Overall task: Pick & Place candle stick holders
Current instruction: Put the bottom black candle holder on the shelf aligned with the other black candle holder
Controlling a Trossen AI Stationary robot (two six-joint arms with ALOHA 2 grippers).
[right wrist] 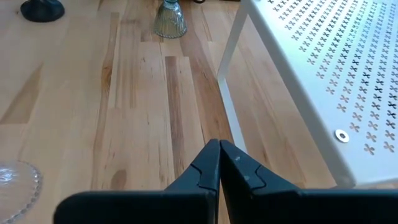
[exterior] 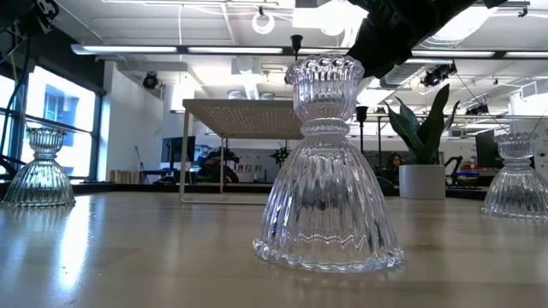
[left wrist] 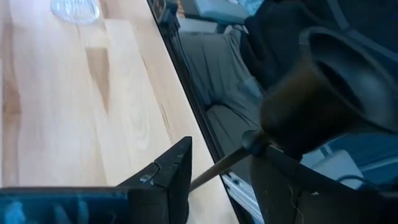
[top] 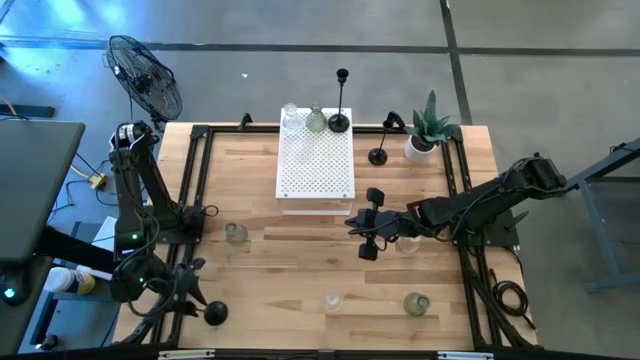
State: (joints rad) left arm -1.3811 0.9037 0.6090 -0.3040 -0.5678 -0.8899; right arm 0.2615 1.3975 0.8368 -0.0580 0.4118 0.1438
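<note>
A black candle stick holder (left wrist: 323, 93), with a bell-shaped cup and a thin stem, lies slanted at the table's near left corner (top: 214, 313). My left gripper (left wrist: 221, 154) is part open around it (top: 190, 298). My right gripper (right wrist: 219, 163) is shut on nothing and hangs over the table (top: 366, 236) just in front of the white perforated box (top: 315, 165). On that box stand a clear glass holder (top: 291, 115), a greenish one (top: 316, 121) and a tall black one (top: 340, 118). More glass holders stand on the table (top: 236, 233) (top: 332, 298) (top: 416, 303) (top: 405, 243), and a short black one (top: 378, 155). My left gripper has the black holder's thin stem (left wrist: 217, 169) running back between its two fingers and along them. Any place of contact is hidden below the fingers' near ends. The round base (left wrist: 336, 74) points down toward the table, hollow cup upward. I cannot tell whether the base touches the table.
A green spiky plant in a white pot (top: 428, 132) stands at the far right beside the short black holder. A dark rail frame (top: 195, 190) runs along the table's sides. One clear glass holder (exterior: 330, 162) stands close before the low camera.
</note>
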